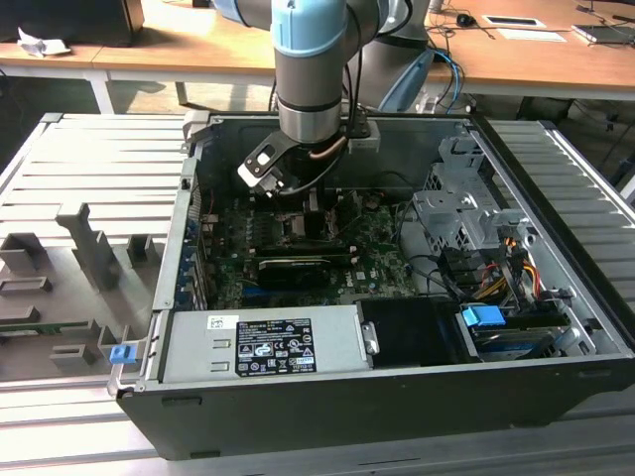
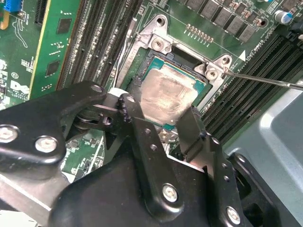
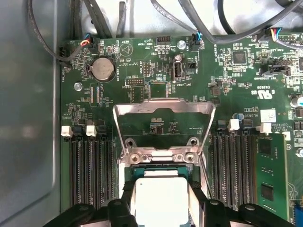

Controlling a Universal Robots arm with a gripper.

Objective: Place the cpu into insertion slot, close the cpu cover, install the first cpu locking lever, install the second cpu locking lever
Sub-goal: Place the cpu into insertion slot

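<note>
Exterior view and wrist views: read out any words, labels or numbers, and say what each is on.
Power supply label: print too small to read.
Board lettering, first wrist view: too small to read.
Board sticker: too small to read.
cpu: no legible marking.

One silvery-grey square metal cpu [image 3: 162,204] at the black pincer [image 3: 162,194]; beyond it, one thin silvery cover frame [image 3: 163,109], two silver hinge screws [image 3: 136,157], one round coin battery [image 3: 102,69].

Arm [image 1: 310,79] hangs upright, wrist turned straight down. In the second wrist view, the gripper [image 2: 159,109] sets its two black fingers [image 2: 127,105] against opposite edges of the cpu [image 2: 168,94].
</note>
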